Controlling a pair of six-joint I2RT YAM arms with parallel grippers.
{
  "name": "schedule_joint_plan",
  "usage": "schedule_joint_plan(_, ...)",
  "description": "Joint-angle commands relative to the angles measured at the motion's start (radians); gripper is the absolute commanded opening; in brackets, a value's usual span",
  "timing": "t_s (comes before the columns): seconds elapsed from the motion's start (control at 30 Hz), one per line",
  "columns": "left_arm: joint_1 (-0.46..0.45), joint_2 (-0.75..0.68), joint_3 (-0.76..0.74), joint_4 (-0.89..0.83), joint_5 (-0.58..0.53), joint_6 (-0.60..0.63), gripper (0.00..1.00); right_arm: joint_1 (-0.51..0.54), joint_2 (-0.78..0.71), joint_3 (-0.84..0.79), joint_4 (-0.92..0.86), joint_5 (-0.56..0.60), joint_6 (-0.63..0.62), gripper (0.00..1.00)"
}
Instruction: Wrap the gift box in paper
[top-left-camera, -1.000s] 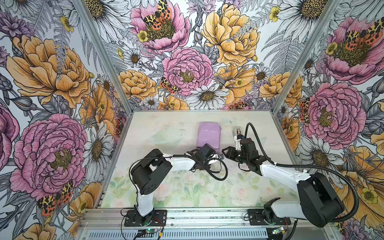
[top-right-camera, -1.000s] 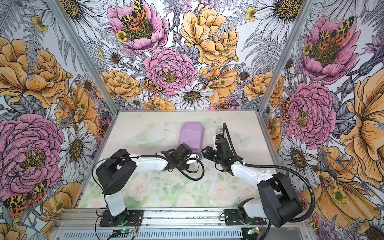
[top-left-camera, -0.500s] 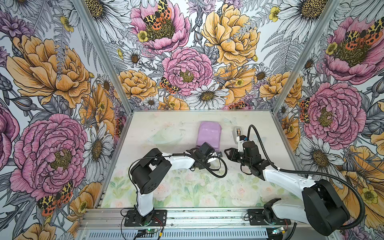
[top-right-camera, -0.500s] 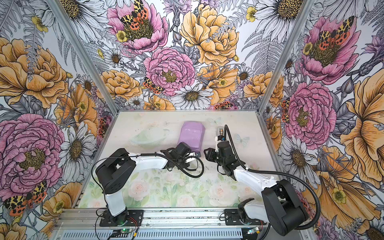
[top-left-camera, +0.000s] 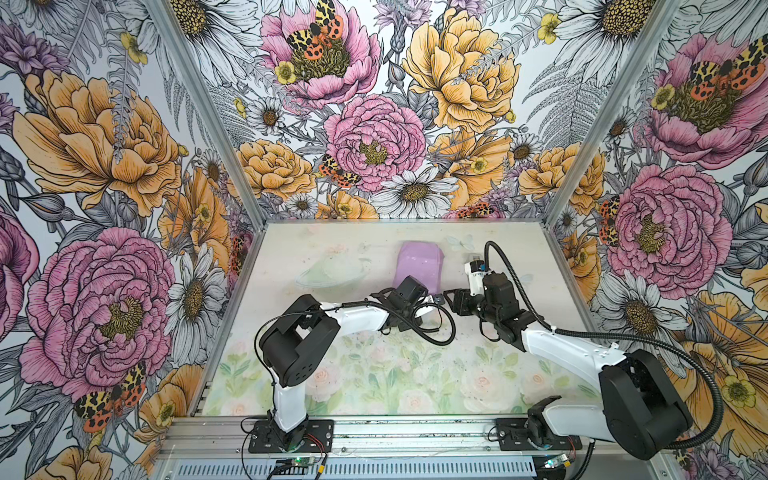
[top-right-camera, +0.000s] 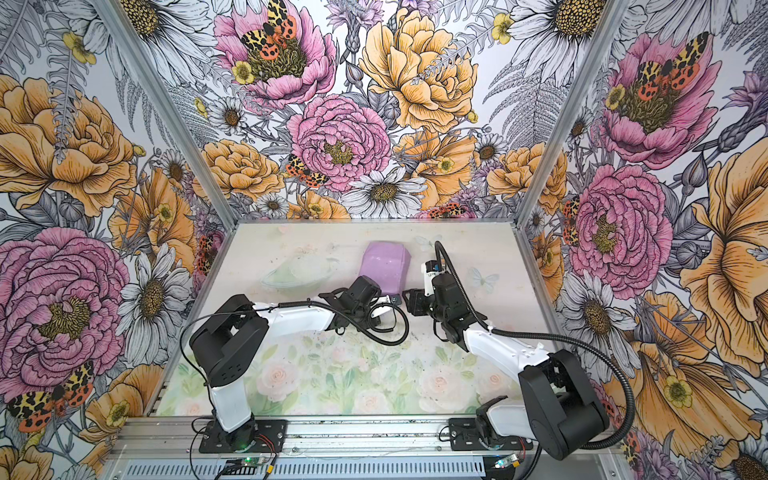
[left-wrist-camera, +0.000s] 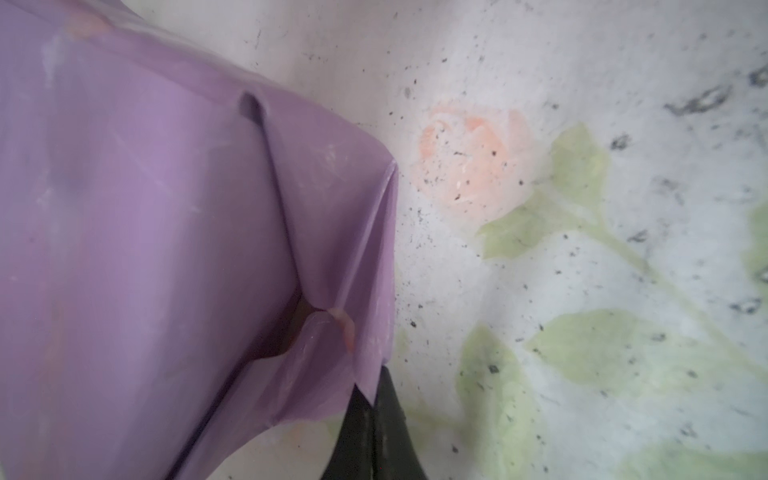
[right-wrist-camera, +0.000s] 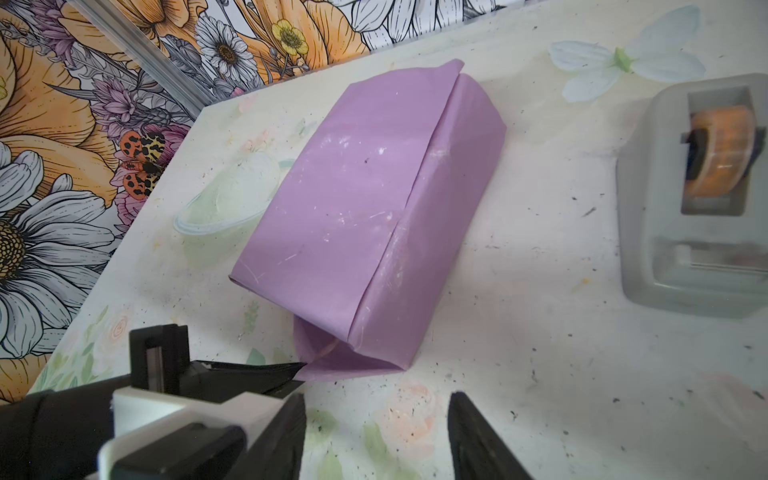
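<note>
The gift box (top-left-camera: 417, 266) is a lilac block fully covered by the paper (right-wrist-camera: 353, 199), lying at the back middle of the table in both top views (top-right-camera: 384, 266). A loose flap of paper (left-wrist-camera: 332, 332) sticks out at the block's near end. My left gripper (left-wrist-camera: 370, 395) is shut on the corner of that flap, and its black tip (right-wrist-camera: 299, 370) pinches the paper low by the table. My right gripper (right-wrist-camera: 376, 401) is open and holds nothing, just short of the same near end, with bare table between its fingers (right-wrist-camera: 461, 415).
A grey tape dispenser (right-wrist-camera: 698, 195) with an orange roll stands on the table to the right of the wrapped block, behind my right wrist (top-left-camera: 473, 270). Both arms meet low over the table's middle (top-right-camera: 399, 301). Flowered walls close in three sides.
My left gripper has closed on the paper's flap corner. My right gripper's jaws have opened wider, and that arm has risen a little.
</note>
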Motion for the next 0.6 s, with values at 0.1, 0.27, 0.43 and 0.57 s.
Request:
schedule_joint_plan(0.1,0.02,-0.067,0.027,-0.008,0.039,-0.015,0.0,-0.002,0.042,-0.054,0.056,-0.016,0.168,0.54)
schedule_joint_plan(0.27,0.022,-0.066,0.039,-0.011,0.05,-0.016,0.0,0.021,0.097,-0.075,0.096,-0.065,0.289,0.38)
schedule_joint_plan(0.43,0.025,-0.054,0.053,-0.016,0.059,-0.019,0.01,0.103,0.236,-0.056,0.232,-0.122,0.407,0.3)
schedule_joint_plan(0.57,0.029,-0.048,0.062,-0.021,0.064,-0.024,0.02,0.145,0.302,-0.04,0.306,-0.089,0.473,0.27)
